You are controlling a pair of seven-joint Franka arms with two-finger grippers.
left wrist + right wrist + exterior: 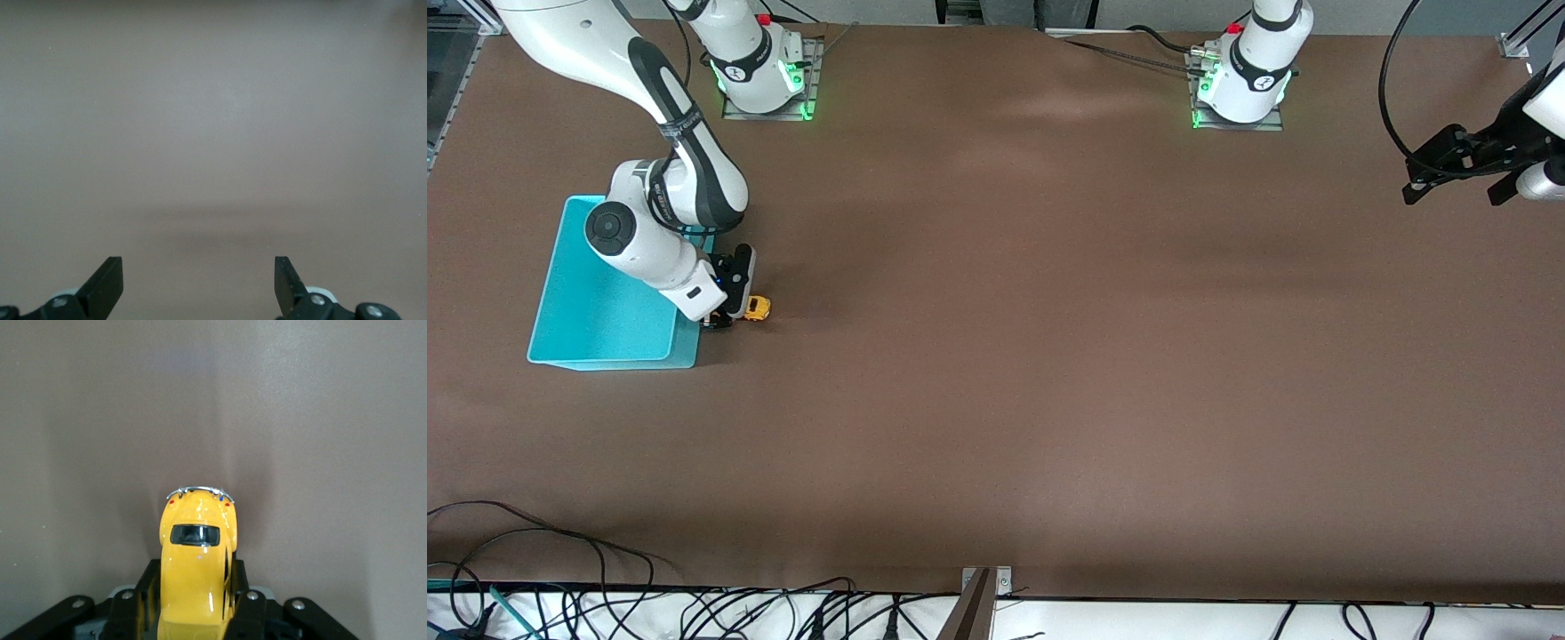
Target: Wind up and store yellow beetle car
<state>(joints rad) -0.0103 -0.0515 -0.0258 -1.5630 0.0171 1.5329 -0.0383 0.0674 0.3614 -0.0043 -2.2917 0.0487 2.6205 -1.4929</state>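
Right wrist view: yellow beetle car (pixel 197 577), glossy, dark window, chrome bumper, pinched in right hand (pixel 195 613); left hand (pixel 199 283) wide.

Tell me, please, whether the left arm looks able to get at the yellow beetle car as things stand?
Probably not: the right tool is shut on the yellow beetle car beside the turquoise bin.

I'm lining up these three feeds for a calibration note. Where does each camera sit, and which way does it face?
Front view: high across the table, facing both arm bases; shows both arms, the turquoise bin, and the left tool waiting.
Left wrist view: on the left wrist, facing bare table between open fingers.
Right wrist view: on the right wrist, facing the right tool shut on the yellow beetle car.
Shared: front and right wrist views both show the car.
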